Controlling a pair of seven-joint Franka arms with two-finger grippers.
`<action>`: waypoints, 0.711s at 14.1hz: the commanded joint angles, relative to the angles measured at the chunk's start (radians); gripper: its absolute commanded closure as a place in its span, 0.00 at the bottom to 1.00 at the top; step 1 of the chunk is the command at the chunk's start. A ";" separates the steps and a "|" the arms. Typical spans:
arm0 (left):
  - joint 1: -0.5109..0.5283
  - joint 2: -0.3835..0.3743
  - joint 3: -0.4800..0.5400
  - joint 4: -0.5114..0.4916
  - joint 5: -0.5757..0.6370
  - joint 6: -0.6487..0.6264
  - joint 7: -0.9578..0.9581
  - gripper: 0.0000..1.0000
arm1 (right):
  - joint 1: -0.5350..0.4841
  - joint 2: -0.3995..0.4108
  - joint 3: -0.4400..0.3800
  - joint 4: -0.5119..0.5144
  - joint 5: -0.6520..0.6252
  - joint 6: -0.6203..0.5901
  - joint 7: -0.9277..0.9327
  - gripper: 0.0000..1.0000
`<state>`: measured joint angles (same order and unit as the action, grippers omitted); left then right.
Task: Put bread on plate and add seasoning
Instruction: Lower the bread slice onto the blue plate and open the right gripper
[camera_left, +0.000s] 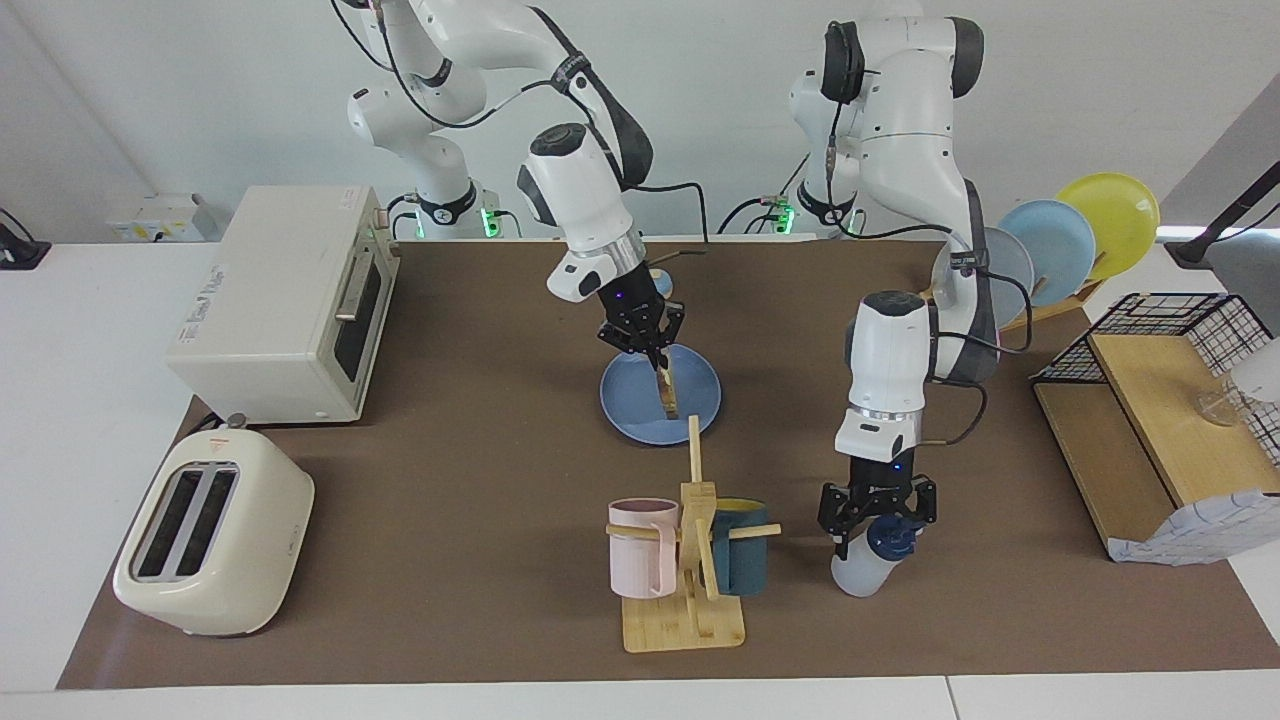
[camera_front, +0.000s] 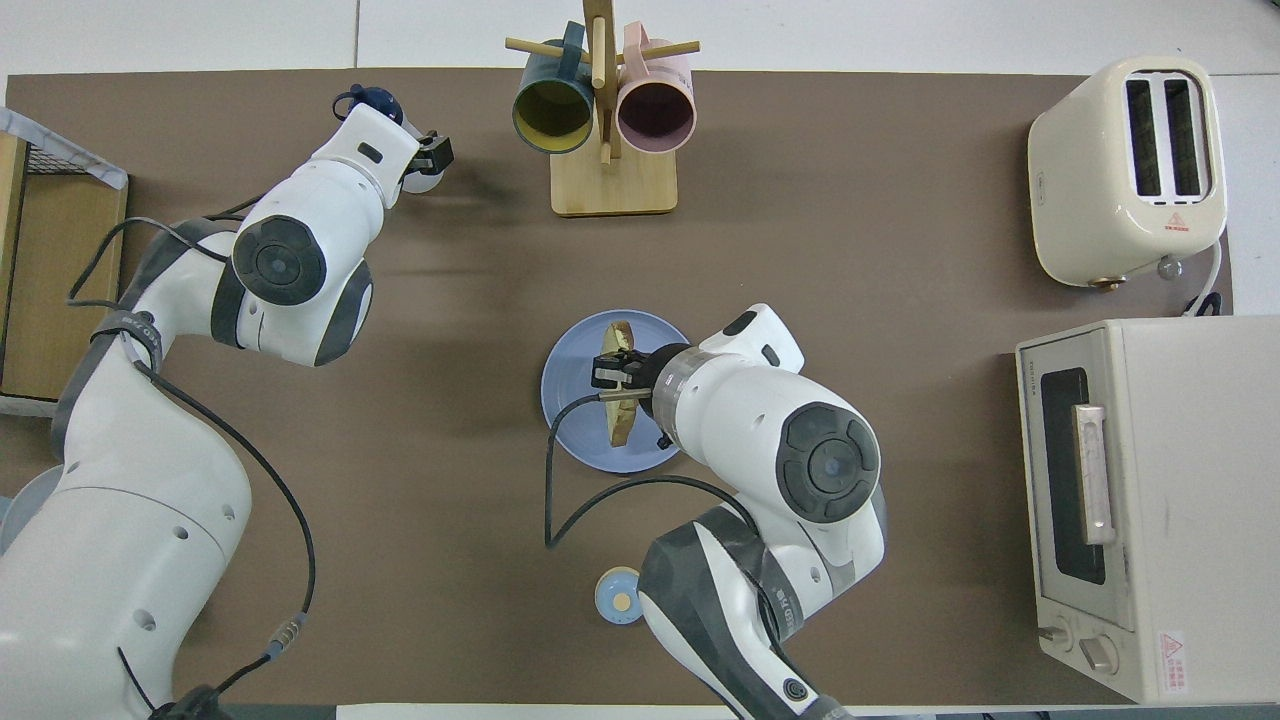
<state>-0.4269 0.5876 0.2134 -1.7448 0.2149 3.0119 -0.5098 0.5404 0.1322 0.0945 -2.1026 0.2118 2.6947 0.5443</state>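
Note:
The periwinkle-blue plate (camera_left: 625, 402) (camera_front: 572, 395) lies mid-table. My right gripper (camera_left: 657, 365) (camera_front: 612, 376) hangs low over it, shut on the top edge of the bread (camera_left: 668, 394) (camera_front: 620, 428). The slice hangs on edge with its lower crust down at the plate's surface; I cannot tell whether it touches. The seasoning bottle (camera_left: 856, 574) stands farther from the robots, toward the left arm's end, and its navy cap (camera_left: 892, 538) (camera_front: 372, 100) leans that way. My left gripper (camera_left: 878, 522) is open, its fingers either side of the bottle's top.
A wooden mug rack (camera_left: 690, 565) with a pink and a teal mug stands beside the bottle, farther out than the plate. A cream toaster (camera_left: 215, 545) and toaster oven (camera_left: 285, 300) fill the right arm's end. Racked plates (camera_left: 1060, 245), a wire shelf (camera_left: 1170, 430), a small bell (camera_front: 620, 595).

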 joint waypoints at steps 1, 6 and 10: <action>0.004 0.029 0.000 0.028 0.011 0.018 -0.016 0.00 | -0.013 -0.043 -0.002 -0.069 0.020 0.020 0.017 1.00; 0.000 0.032 -0.002 0.028 0.009 0.018 -0.016 0.00 | -0.036 -0.057 -0.002 -0.105 0.020 0.022 0.013 1.00; 0.005 0.032 -0.003 0.024 0.004 0.024 -0.013 1.00 | -0.056 -0.052 -0.004 -0.091 0.018 0.022 -0.056 0.00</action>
<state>-0.4271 0.5979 0.2097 -1.7433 0.2147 3.0123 -0.5110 0.4967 0.0973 0.0825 -2.1775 0.2124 2.6957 0.5364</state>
